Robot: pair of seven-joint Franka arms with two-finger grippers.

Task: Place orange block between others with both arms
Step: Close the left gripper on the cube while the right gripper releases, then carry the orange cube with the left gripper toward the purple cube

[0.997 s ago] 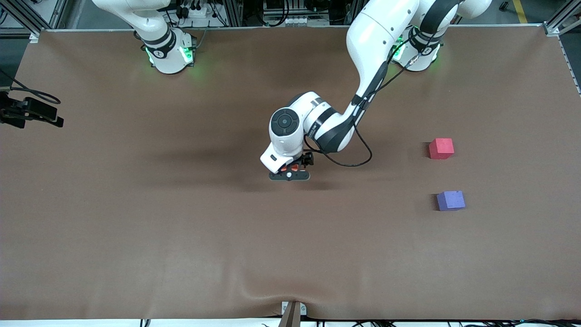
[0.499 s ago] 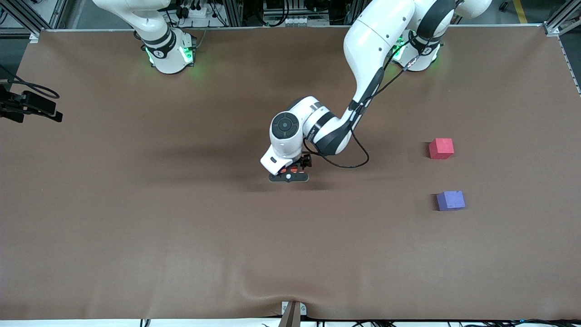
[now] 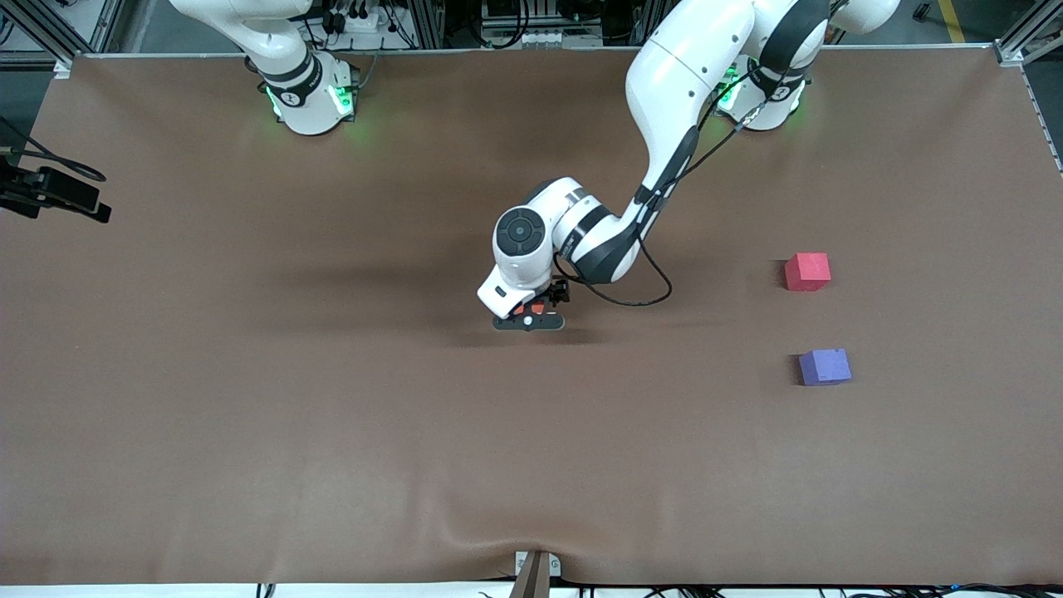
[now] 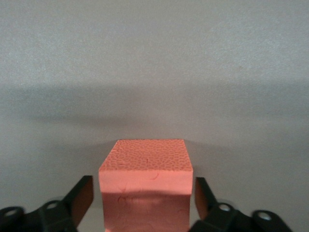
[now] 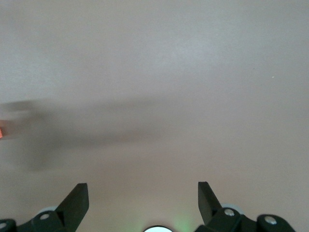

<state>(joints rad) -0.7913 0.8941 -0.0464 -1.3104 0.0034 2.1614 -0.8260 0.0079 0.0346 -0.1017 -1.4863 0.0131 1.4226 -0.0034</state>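
A wide brown cloth-covered table [image 3: 249, 399] fills the frame. The white left arm [image 3: 664, 116] reaches from the upper right to the centre, where its black left gripper [image 3: 530, 316] sits low with fingers [image 4: 79, 198] spread either side of the small orange foam cube [image 4: 145, 186], a slim gap showing on each side. The right gripper [image 5: 143, 205], fingers apart and empty, waits over bare table. The pinkish-red foam cube [image 3: 807, 272] and blue-purple foam cube [image 3: 825, 366] rest at middle right, apart.
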